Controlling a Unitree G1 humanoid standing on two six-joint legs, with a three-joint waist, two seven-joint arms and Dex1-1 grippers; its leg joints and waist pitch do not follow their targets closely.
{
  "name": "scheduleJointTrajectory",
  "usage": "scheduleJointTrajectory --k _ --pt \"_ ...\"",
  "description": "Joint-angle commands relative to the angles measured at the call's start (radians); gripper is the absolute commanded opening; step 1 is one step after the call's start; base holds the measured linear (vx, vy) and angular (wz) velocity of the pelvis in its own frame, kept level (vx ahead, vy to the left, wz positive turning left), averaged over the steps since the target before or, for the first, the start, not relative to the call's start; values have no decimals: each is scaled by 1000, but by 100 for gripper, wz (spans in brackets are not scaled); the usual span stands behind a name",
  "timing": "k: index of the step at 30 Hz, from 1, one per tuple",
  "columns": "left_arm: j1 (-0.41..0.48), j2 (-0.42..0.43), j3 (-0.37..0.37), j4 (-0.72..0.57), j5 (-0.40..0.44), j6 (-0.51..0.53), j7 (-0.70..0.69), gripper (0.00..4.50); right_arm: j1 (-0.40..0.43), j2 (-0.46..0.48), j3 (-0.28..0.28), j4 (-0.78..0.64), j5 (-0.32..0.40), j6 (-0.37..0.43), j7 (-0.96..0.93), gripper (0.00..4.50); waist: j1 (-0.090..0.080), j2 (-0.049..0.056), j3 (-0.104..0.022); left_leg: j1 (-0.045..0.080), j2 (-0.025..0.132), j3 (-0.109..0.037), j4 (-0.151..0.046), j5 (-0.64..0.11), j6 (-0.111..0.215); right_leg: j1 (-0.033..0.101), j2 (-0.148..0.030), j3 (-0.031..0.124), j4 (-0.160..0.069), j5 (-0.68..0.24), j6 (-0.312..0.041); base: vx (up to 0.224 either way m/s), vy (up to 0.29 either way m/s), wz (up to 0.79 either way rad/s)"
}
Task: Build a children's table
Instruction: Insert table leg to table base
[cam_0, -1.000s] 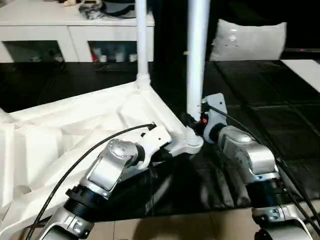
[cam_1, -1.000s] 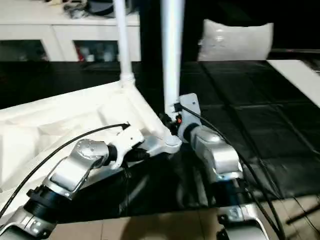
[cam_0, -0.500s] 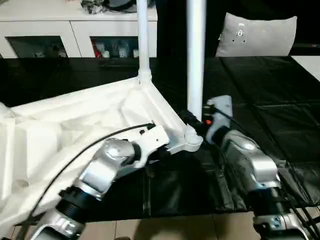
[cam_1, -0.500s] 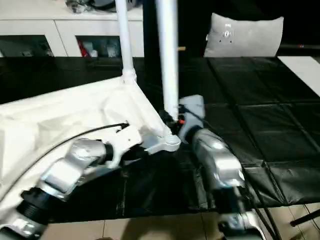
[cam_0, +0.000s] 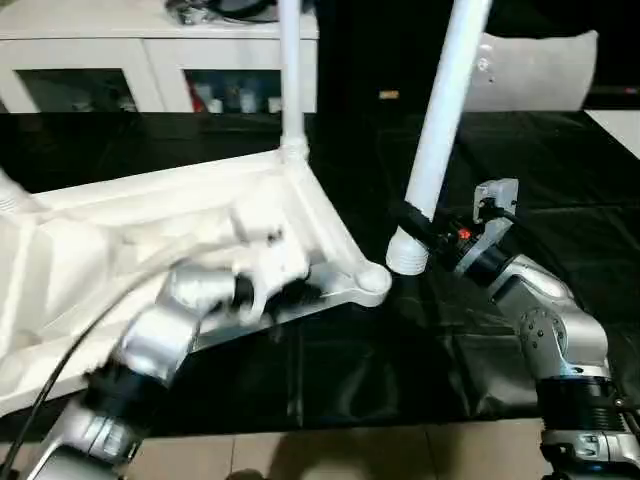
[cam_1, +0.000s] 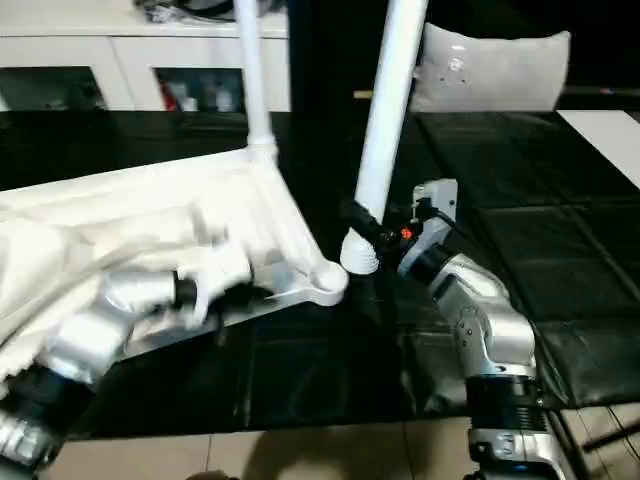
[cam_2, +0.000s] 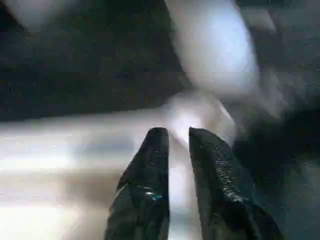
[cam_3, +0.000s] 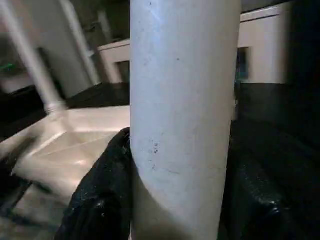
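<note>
The right gripper (cam_0: 420, 228) clasped the stiff, light-looking leg (cam_0: 440, 130) near its threaded end, sensibly; left gripper (cam_2: 177, 142) barely parted, empty.

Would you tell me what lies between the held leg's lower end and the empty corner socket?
Only a bare strip of black floor mat separates the leg from the socket, in the left eye view.

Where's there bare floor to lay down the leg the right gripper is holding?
The black mat to the right of the right gripper and its leg, reaching toward the grey cushion, lies bare. The strip in front of the table top, toward the tan floor, is bare too. Around the near corner socket it is crowded.
</note>
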Motion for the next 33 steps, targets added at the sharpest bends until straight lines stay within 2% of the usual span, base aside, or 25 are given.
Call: scheduleJointTrajectory --k 1,3,7,9,11,13,14,15,19,22,24,26,31,32,33 --pt "-23 -12 31 26 -15 20 36 89 -3 -2 3 -24 -2 1 11 186 2 -2 -63 5 62 -12 -65 -87 59 68 -104 64 -68 -173 -173 0 0 0" --pt "-78 -43 61 60 -13 56 96 89 -4 3 16 -25 -14 -3 8 186 2 -3 -64 5 61 -11 -63 -83 52 67 -101 64 -72 -209 -150 0 0 0" --pt "-208 -120 123 170 22 160 318 89 4 -1 59 -38 -45 -1 10 186 6 -3 -72 2 59 -15 -55 -34 65 69 -99 62 -61 -121 -158 0 0 0" --pt "-230 -142 120 178 23 185 340 89 8 -5 72 -44 -53 1 6 186 6 -6 -71 -3 59 -15 -54 -27 78 73 -101 61 -59 -95 -167 0 0 0" --pt "-244 -180 83 149 21 159 313 89 12 -12 95 -45 -71 -1 7 186 8 -6 -72 -3 60 -16 -53 -17 83 73 -103 61 -59 -90 -171 0 0 0" --pt "-247 -192 83 137 11 164 308 89 13 -12 97 -44 -74 -1 5 186 9 -7 -73 -3 60 -15 -52 -11 93 72 -103 62 -57 -76 -179 0 0 0" --pt "-249 -214 77 103 -16 155 285 89 12 -10 94 -39 -81 -2 -5 186 12 2 -75 -2 61 -16 -50 -8 96 72 -104 62 -56 -69 -184 0 0 0" --pt "-251 -226 74 83 -32 149 271 89 11 -10 92 -36 -85 -2 -12 186 12 -4 -75 -3 63 -16 -50 -5 97 74 -105 62 -56 -58 -190 0 0 0" --pt "-231 -274 59 -78 -187 230 166 89 -6 -16 79 -1 -116 -19 -61 186 14 -6 -72 -3 65 -14 -52 -24 88 75 -108 62 -56 -79 -205 0 0 0" --pt "-221 -281 46 -96 -200 233 143 89 -12 -18 78 7 -120 -23 -68 186 12 -6 -69 -2 61 -12 -52 -43 85 73 -102 61 -63 -128 -193 0 0 0" --pt "-217 -282 32 -63 -152 215 167 89 -18 -20 77 6 -118 -18 -68 186 8 -7 -64 -2 56 -10 -54 -76 82 72 -98 58 -79 -218 -152 0 0 0" --pt "-222 -276 40 -30 -116 199 196 89 -20 -21 76 5 -117 -16 -69 186 7 -7 -66 -2 56 -12 -54 -74 76 73 -97 58 -80 -242 -129 0 0 0" --pt "-233 -221 39 50 -30 160 291 89 -17 -28 66 3 -115 -11 -69 186 2 -8 -70 -2 57 -15 -54 -60 79 72 -93 58 -74 -187 -119 0 0 0" --pt "-223 -185 28 74 -2 149 304 117 -14 -34 56 3 -111 -6 -74 186 3 -1 -71 -1 57 -16 -53 -54 78 72 -95 58 -70 -178 -121 0 0 0" --pt "-215 -164 20 86 13 141 305 125 -13 -39 51 2 -108 -4 -73 186 1 0 -72 -1 58 -17 -54 -52 78 71 -93 57 -70 -166 -118 0 0 0"
